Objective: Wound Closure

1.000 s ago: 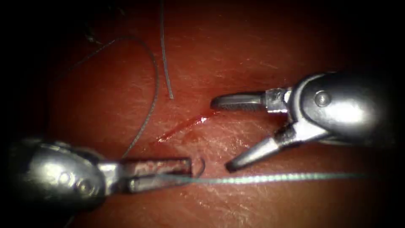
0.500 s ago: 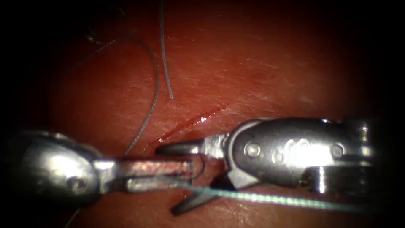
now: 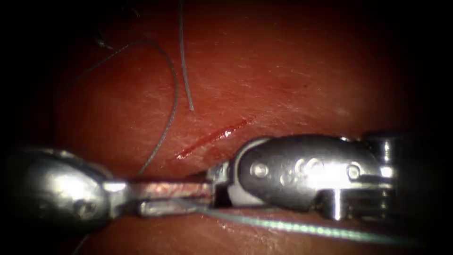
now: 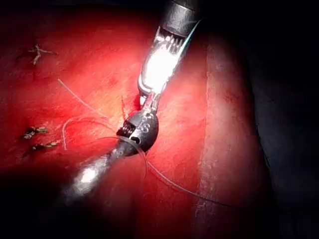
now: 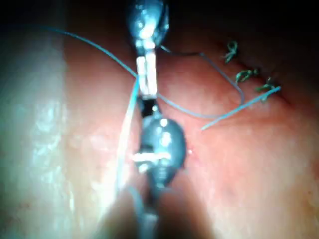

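Two slim steel needle drivers meet tip to tip just below the short red-edged cut (image 3: pixel 212 137) in the reddish-brown tissue (image 3: pixel 292 71). The left tool (image 3: pixel 207 193) lies level, its jaws drawn close together with hardly a gap. A second ago the bend of a curved steel needle showed pinched at those jaw tips, clear of the tissue. Now the right tool (image 3: pixel 221 177) has moved in from beyond the jaws and its broad wrist covers that spot, so the needle is hidden. Whether the right tool grips anything cannot be told.

A pale green thread (image 3: pixel 306 229) leaves the left tool's jaws and runs away under the right tool's wrist. Above the jaws, past the cut, a grey loop of thread (image 3: pixel 172 94) lies on the tissue beside a straight cut end of thread (image 3: pixel 185 61). The right wrist view shows three knotted green stitches (image 5: pixel 246 74) off to one side of the meeting tips.
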{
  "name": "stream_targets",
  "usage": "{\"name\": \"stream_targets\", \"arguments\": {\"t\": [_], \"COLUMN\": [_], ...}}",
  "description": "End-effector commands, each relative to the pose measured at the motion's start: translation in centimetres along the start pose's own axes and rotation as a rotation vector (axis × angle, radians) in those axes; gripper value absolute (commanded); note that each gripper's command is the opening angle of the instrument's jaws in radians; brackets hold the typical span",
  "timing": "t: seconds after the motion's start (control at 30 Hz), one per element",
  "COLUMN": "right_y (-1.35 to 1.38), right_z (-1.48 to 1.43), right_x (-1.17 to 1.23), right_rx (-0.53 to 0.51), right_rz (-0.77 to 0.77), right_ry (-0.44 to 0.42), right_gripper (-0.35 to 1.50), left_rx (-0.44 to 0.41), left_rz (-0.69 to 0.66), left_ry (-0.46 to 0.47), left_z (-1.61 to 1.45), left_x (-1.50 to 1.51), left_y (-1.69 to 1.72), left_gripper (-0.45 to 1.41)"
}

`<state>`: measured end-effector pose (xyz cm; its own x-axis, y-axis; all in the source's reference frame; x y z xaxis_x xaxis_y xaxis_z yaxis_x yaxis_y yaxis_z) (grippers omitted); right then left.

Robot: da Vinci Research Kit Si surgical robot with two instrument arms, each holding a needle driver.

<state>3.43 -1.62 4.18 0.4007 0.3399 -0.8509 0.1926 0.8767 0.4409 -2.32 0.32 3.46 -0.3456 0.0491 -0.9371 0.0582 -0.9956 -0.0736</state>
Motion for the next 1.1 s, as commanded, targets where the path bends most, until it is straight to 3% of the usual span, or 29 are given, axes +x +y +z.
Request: {"name": "stream_targets", "arguments": {"t": [0.03, 0.33, 0.37, 0.4, 0.5, 0.57, 0.67, 0.93, 1.1], "right_y": [-0.01, 0.0, 0.0, 0.0, 0.01, 0.03, 0.09, 0.44, 0.7], "right_z": [0.04, -0.06, -0.06, -0.06, -0.06, -0.07, -0.08, -0.11, -0.17], "right_x": [-0.03, 0.04, 0.03, 0.03, 0.02, 0.01, -0.03, -0.17, -0.33], "right_rx": [0.006, 0.015, 0.015, 0.015, 0.014, 0.012, 0.008, -0.022, -0.036], "right_rz": [0.002, 0.016, 0.016, 0.01, 0.011, 0.011, 0.013, 0.076, 0.167], "right_ry": [-0.001, -0.002, -0.005, -0.008, -0.014, -0.017, -0.027, -0.063, -0.063], "right_gripper": [-0.35, -0.35, -0.35, -0.35, -0.35, -0.35, -0.35, -0.35, -0.35], "left_rx": [-0.003, 0.007, 0.009, 0.008, 0.007, 0.038, 0.094, 0.123, 0.136], "left_rz": [-0.004, -0.046, -0.064, -0.107, -0.266, -0.372, -0.424, -0.472, -0.413], "left_ry": [0.002, -0.003, 0.0, 0.001, 0.005, -0.004, -0.019, -0.012, -0.022], "left_z": [0.07, 0.05, 0.05, 0.05, 0.05, 0.02, -0.06, -0.16, -0.04], "left_x": [-0.04, -0.04, -0.04, -0.03, 0.01, 0.05, 0.16, 0.5, 0.58], "left_y": [0.04, 0.03, 0.02, 0.0, -0.05, -0.1, -0.2, -0.26, -0.27], "left_gripper": [-0.45, -0.45, -0.28, 0.12, 0.91, 1.2, 1.33, 1.28, 1.26]}}
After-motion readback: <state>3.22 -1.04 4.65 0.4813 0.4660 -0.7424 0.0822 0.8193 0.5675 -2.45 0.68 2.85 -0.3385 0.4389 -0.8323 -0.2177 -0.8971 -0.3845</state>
